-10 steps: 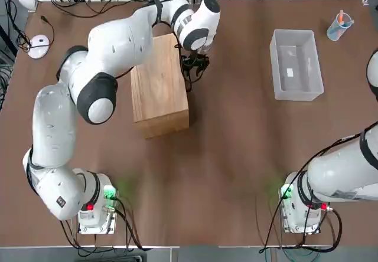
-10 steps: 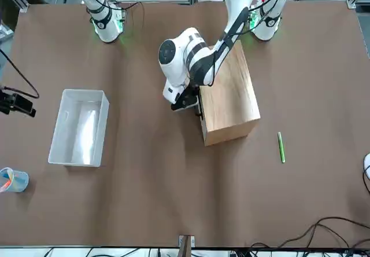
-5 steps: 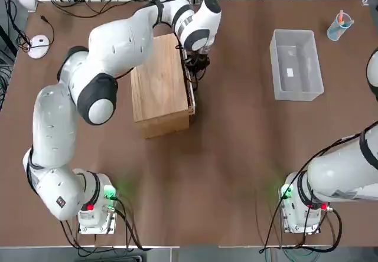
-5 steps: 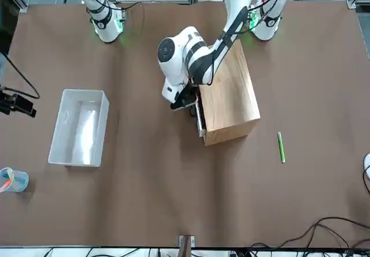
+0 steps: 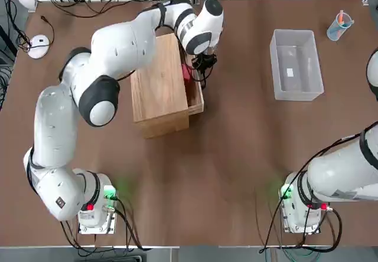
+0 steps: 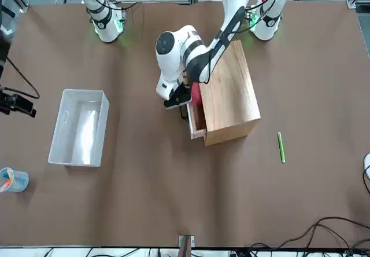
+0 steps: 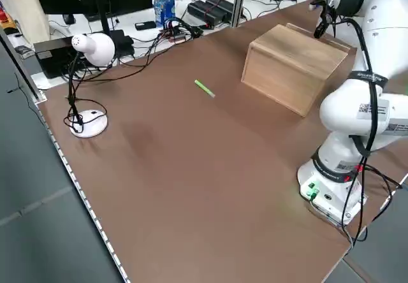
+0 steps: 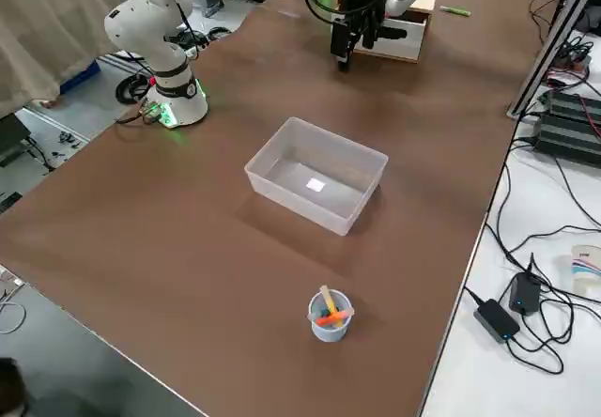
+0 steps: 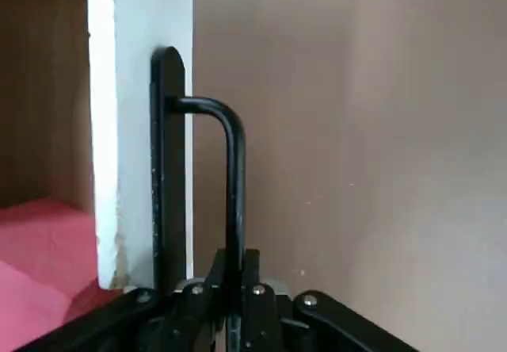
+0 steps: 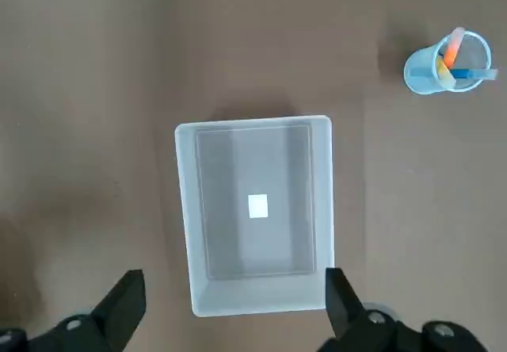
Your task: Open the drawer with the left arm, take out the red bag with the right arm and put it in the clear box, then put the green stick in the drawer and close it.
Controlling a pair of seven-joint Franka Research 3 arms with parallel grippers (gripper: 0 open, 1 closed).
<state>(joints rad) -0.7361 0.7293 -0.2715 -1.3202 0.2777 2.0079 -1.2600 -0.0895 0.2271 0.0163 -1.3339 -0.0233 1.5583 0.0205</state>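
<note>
Clock directions are as seen from overhead, twelve being the table's far side. The cabinet [image 5: 159, 91] is a plain block of smooth, grained light wood; its shallow drawer [image 5: 196, 106] juts out toward three o'clock, with a pale, scuffed front and a slim, rounded black bar handle [image 9: 236, 170]. The left gripper [image 9: 231, 266] is closed on that bar. Inside the drawer lies the red bag [image 9: 47, 249], soft and creased. The clear box [image 5: 296, 67], translucent smooth plastic with a rounded rim, sits at three o'clock from the cabinet; the bluish pen cup [image 5: 339, 26] is at half past one from the box. The right gripper [image 10: 236, 288] stands open, at four o'clock from the box. The slender green stick [image 6: 281, 147] lies at ten o'clock from the cabinet. Half a second ago the drawer showed only a sliver; now it is much farther out and the bag shows. From overhead, the left arm [image 5: 121, 49] hides the stick and part of the bag, and the right gripper is out of frame.
</note>
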